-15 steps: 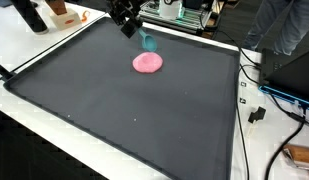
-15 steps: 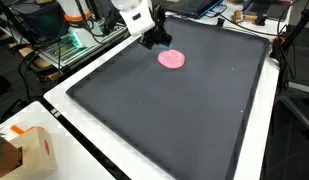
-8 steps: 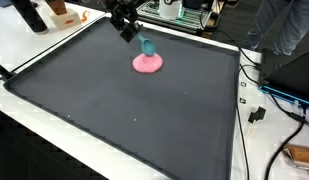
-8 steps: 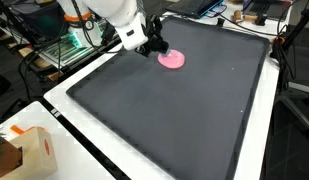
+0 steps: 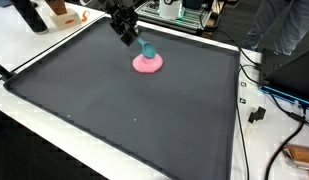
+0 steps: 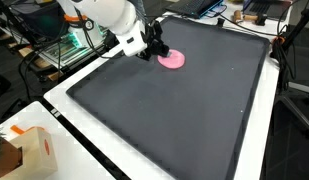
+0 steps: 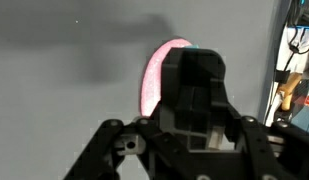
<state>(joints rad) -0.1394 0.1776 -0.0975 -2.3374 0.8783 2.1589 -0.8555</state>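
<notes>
Worktop [image 5: 36, 46], white, carrying the mat. Mat [image 5: 144, 120], dark grey with a raised rim, covering most of the worktop in both exterior views. Person [image 5: 286, 25] in grey-blue clothing, standing beyond the far right corner of the mat in an exterior view, only partly in frame. Robot arm [image 6: 109, 12], white, coming in over the far left edge of the mat in an exterior view. Cardboard box [image 6: 29, 152], light brown, on a separate white table off the near left corner of the mat, well apart from the arm. Cables [image 5: 260, 98], black and white, trailing along the worktop just off the right edge of the mat. Pink disc [image 5: 147, 64], flat and round, lying on the far half of the mat, also seen in an exterior view [image 6: 172, 60] and as a pink edge behind the black housing in the wrist view [image 7: 154, 75]. Gripper [image 5: 136, 39], black, tilted over the far left side of the pink disc, its fingers pinching the teal piece. Teal piece [image 5: 147, 48], small, at the fingertips over the far edge of the pink disc; whether it touches the disc cannot be told.
</notes>
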